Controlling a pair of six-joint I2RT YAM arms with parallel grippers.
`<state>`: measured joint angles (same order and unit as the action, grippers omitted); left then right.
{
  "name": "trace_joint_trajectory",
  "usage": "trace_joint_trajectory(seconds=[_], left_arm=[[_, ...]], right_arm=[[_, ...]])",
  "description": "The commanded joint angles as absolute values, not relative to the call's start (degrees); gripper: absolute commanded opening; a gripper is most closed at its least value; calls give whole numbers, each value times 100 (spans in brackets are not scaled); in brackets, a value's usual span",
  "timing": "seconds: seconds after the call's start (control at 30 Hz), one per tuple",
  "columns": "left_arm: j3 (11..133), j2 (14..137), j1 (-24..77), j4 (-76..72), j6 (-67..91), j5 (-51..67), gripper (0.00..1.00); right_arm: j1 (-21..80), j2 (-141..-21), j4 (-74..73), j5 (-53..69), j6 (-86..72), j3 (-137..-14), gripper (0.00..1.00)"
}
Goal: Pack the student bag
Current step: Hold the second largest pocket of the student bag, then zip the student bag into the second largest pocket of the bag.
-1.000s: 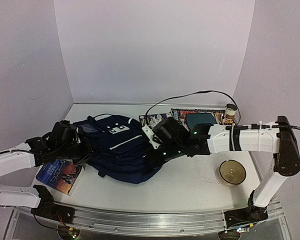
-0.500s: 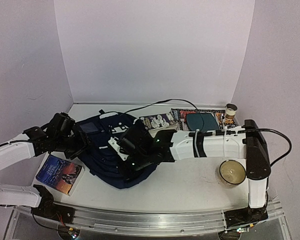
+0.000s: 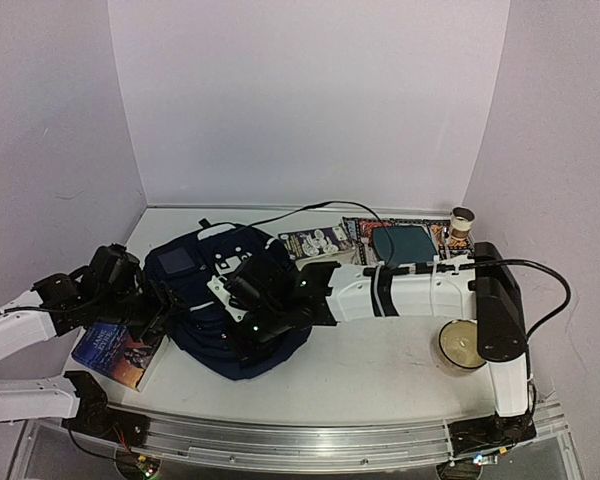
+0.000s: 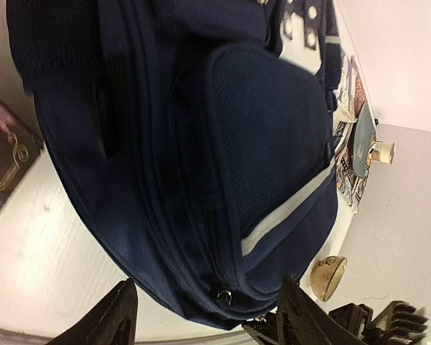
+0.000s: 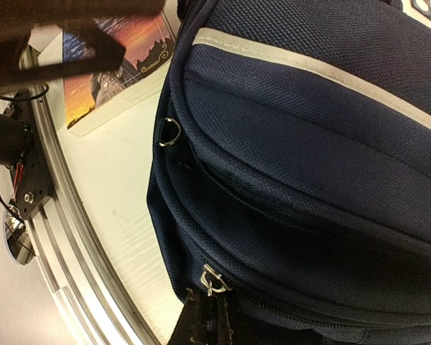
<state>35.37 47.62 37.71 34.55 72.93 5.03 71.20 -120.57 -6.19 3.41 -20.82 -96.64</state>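
Left gripper [image 4: 207,316] has let go of the student bag [image 3: 202,330]; it now stands wide and empty. Right gripper [image 5: 210,320] stays pinched shut beside a zipper pull [image 5: 211,280] (hold unclear). The bag has been dragged left across the surface [image 3: 380,370]; unzipping likely comes next.

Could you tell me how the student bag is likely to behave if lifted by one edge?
Probably floppy: the student bag is soft woven fabric, creased along its zip lines, so it would likely sag from the lifted edge. It looks slack and flat, so perhaps light for its size. Rolling seems unlikely; it lies broad.
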Motion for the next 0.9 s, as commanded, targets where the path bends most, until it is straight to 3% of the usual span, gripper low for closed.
trace_joint_trajectory(seconds=[0.0,0.17,0.27,0.5,0.57,0.87], left_arm=[[3450,4947,4324,3158,7964,412,64],[3274,5331,4635,2351,8225,352,61],[3316,5563,4663,2134,8183,209,52],[3304,5589,4676,2036,8063,-168,7],[3302,5343,4676,2096,8038,-376,0],[4788,4915,4661,4426,7108,-1724,0]], right_arm=[[7146,-12058,-392,371,-2088,-9905,0],[7146,-12143,-371,491,-2053,-10050,0],[7146,-12141,-370,544,-2042,-10060,0],[7133,-11777,-411,216,-1839,-9786,0],[7093,-11582,-467,53,-1736,-9597,0],[6019,-10219,-789,-348,-1334,-8211,0]])
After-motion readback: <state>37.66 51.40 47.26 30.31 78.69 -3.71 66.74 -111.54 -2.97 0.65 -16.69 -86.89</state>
